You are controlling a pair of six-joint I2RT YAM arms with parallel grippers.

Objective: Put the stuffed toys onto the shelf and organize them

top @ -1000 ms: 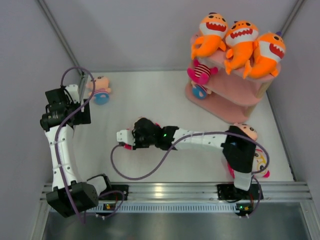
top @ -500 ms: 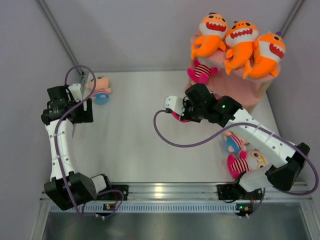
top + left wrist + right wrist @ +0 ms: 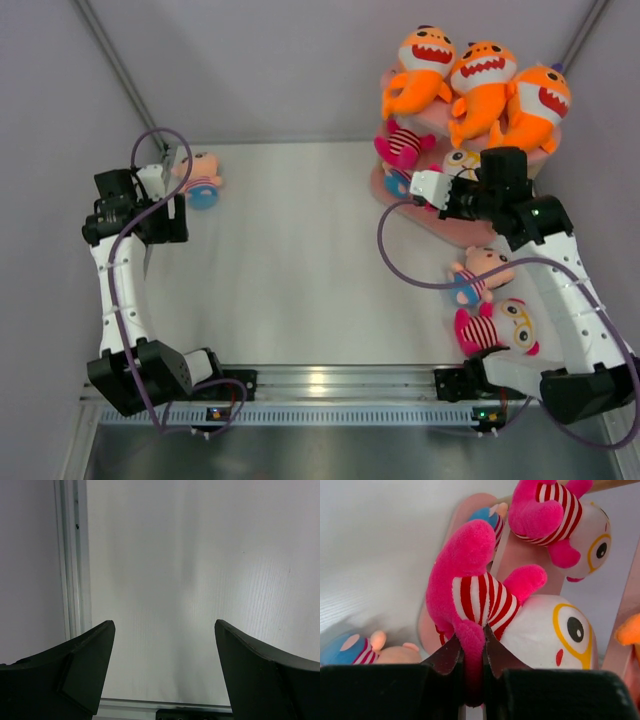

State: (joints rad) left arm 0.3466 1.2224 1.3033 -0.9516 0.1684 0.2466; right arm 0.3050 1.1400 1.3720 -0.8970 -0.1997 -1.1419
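Above the white table (image 3: 300, 260), beside the shelf (image 3: 517, 555), my right claw (image 3: 470, 647) clenches the striped doll (image 3: 480, 600) by one squashy pink limb, probably light enough to hold.

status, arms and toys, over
Right end effector shut on striped doll, at shelf. Left end effector open, empty. Second striped doll close beside, on shelf.

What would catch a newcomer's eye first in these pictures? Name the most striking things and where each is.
Three orange sharks with toothy mouths sit in a row on the top board of the pink shelf at the far right. Just below them, the right claw is shut on a pink limb of a white-faced doll in striped clothes, right beside the shelf. At far left, the left claw stands open and empty.
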